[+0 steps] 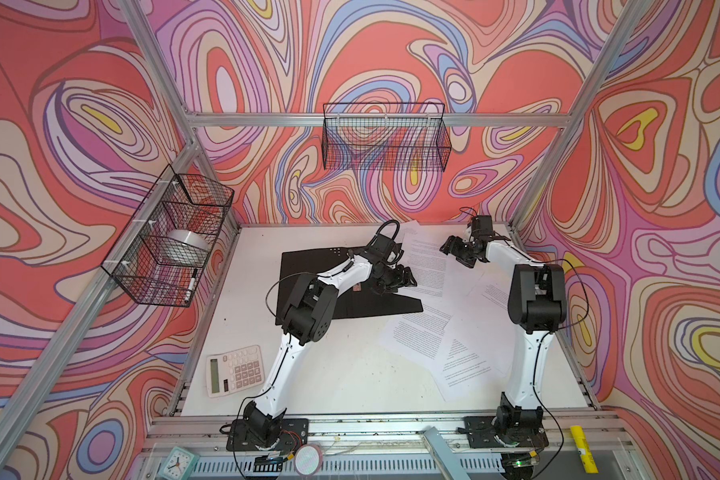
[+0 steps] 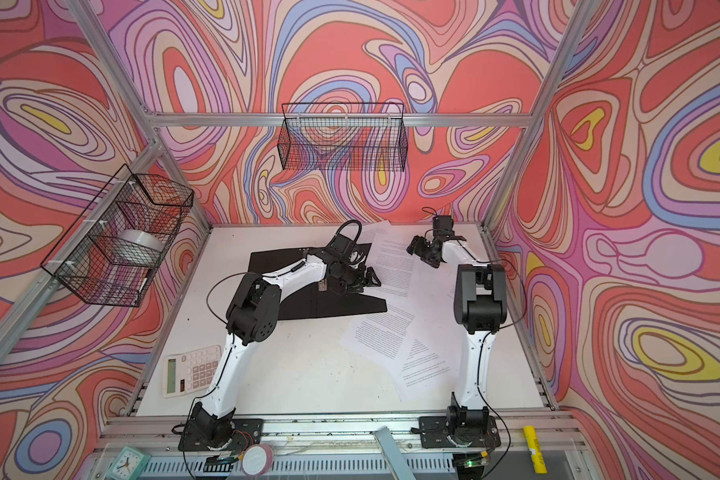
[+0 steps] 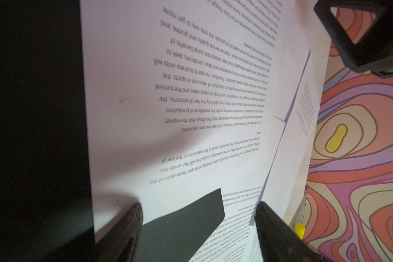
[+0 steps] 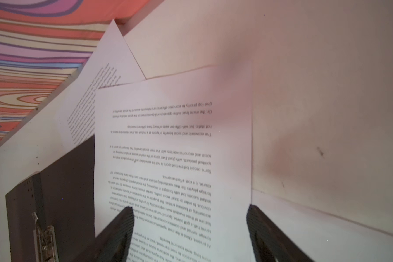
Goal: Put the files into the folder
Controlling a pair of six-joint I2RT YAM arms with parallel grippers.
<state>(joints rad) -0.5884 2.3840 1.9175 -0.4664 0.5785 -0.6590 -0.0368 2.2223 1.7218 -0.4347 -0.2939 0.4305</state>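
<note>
- Folder (image 1: 308, 264): lies open and flat on the table (image 1: 350, 374), left of centre, black inside up. The clip (image 4: 43, 238) shows in the right wrist view.
- Files (image 1: 425, 257): loose sheets fanned to the right of the folder. A far sheet's left edge overlaps the folder's right half, and its long axis runs far to near. Another lies farther back, at the folder's far right corner; the others (image 1: 416, 336) lie nearer, one meeting its near right corner.
- Left gripper (image 1: 406, 277): jaws wide apart, holding nothing. It hangs low over the seam where sheet meets folder (image 3: 182, 217).
- Right gripper (image 4: 191, 226): also spread and empty, above the same sheet's far part. The folder lies to its left in both top views.
- Judgement: the left arm is nearer the overlap, so the sheet must travel leftward onto the black panel.
- Room: bare table lies nearer the arm bases. The back wall crowds the farthest sheet corner, and the calculator (image 1: 235, 370) is well apart.
</note>
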